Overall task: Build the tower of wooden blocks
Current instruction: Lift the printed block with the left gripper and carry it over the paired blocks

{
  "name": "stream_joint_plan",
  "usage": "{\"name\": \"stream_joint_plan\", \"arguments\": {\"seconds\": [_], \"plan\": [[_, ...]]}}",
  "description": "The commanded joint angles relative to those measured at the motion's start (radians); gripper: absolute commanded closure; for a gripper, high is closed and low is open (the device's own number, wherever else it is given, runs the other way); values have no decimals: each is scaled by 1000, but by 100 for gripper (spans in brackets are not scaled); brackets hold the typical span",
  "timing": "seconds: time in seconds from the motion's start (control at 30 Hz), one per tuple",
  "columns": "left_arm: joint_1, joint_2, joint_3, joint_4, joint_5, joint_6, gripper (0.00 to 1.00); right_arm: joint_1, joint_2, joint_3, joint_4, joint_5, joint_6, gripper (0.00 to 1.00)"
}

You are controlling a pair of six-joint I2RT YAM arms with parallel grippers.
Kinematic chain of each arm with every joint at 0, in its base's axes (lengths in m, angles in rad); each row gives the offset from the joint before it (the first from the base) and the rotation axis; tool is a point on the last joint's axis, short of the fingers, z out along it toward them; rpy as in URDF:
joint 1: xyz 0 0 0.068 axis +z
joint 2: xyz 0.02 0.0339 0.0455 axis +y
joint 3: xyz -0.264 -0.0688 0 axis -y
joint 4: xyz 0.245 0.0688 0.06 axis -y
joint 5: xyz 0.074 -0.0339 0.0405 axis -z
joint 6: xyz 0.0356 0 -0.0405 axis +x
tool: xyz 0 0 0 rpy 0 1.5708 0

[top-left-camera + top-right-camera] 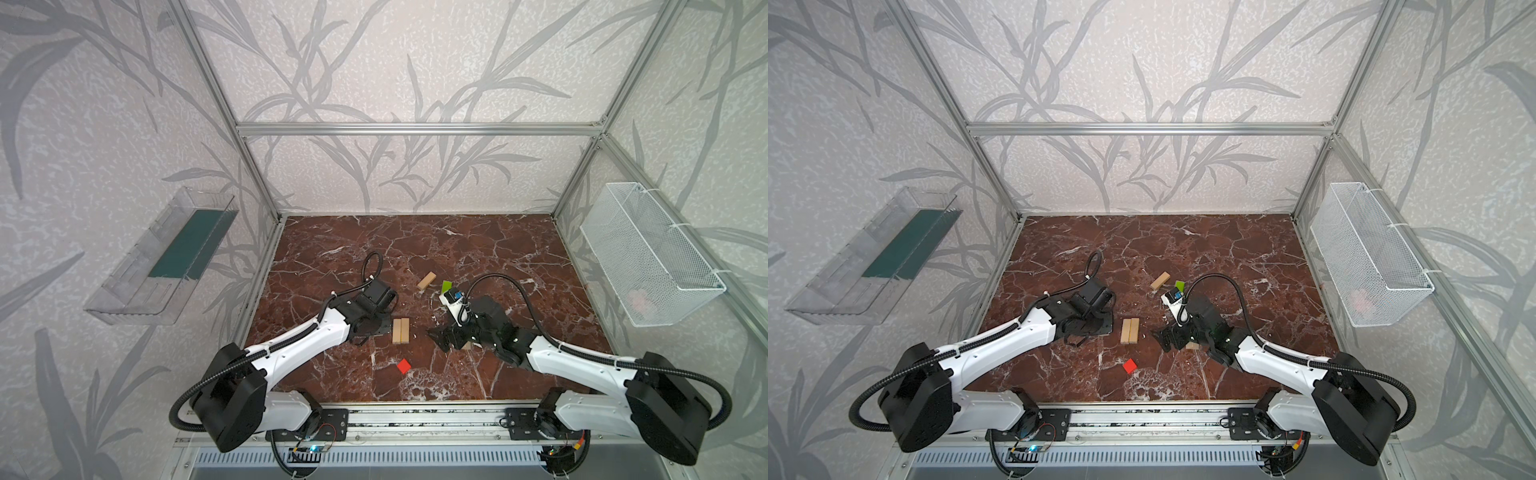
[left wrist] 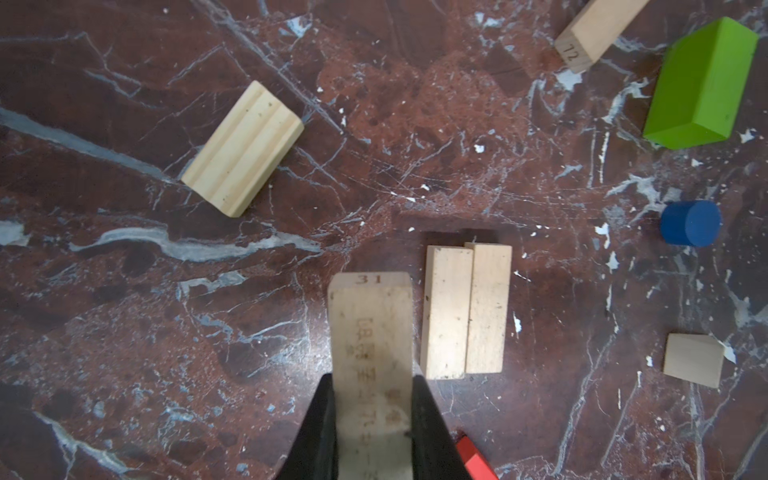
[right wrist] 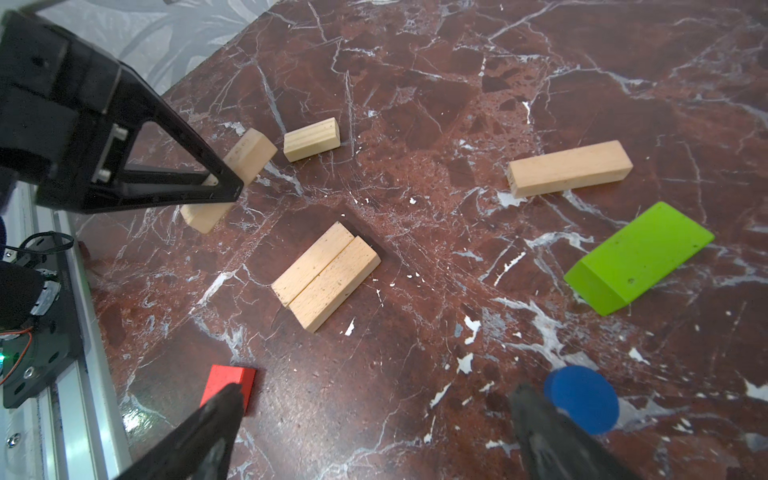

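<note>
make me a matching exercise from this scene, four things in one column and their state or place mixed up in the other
Column one:
1. left gripper
2. right gripper
3. two pale planks
4. red cube

Column two:
a. lying flat side by side, touching
b. shut on a pale plank
c. alone on the table, touching no other block
d. open, nothing between its jaws

Pairs: 1-b, 2-d, 3-a, 4-c

Lab enclosure: aluminium frame (image 1: 415,129), patterned panels (image 1: 415,62)
</note>
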Motion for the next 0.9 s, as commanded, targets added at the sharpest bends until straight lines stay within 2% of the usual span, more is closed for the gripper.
{"name": "stream_joint_plan", "arguments": {"seconds": [0.0,0.3,0.47,0.87], "plan": [[-33,-12,45,-21,8,49,100,-12,-30,-8,29,-32,-33,1],[-110,72,126,-9,0,103,100,-39,-73,-14,9,-134,-71,1],[-118,135,156,-19,-1,60,100,-60,-63,-20,30,-212,-60,1],[-129,227,156,22,-36,-8,100,-64,4,-1,65,-254,-29,1]]}}
